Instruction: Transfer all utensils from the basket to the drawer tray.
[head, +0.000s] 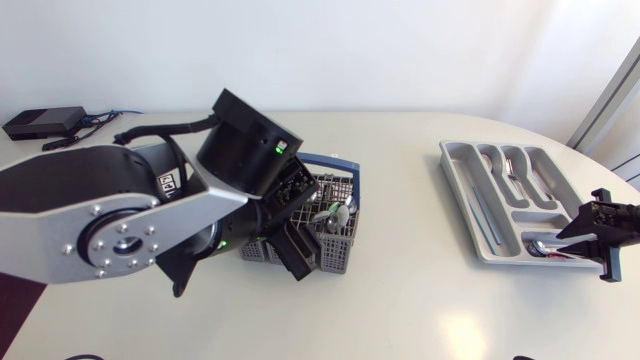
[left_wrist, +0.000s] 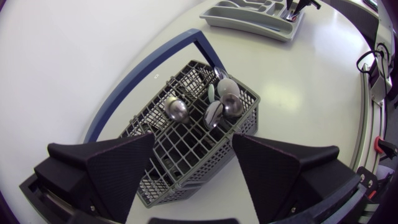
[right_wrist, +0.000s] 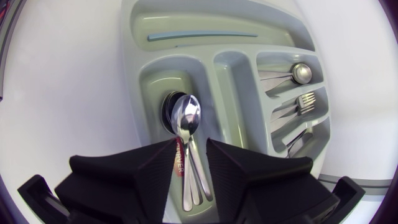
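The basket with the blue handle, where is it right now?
In the head view the basket sits just left of the table's middle, right under the left gripper; the drawer tray lies far off at the right.

grey plastic grid basket (head: 335, 245): left-centre of white table (head: 420, 300) | steel spoons (head: 335, 212): in basket's right end | grey plastic drawer tray (head: 460, 195): right | shiny metal spoons (right_wrist: 186, 115): tray's near compartment

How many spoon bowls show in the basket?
At least 5 spoons: one alone midway in the basket, the rest bunched on its side toward the drawer tray; more may hide below.
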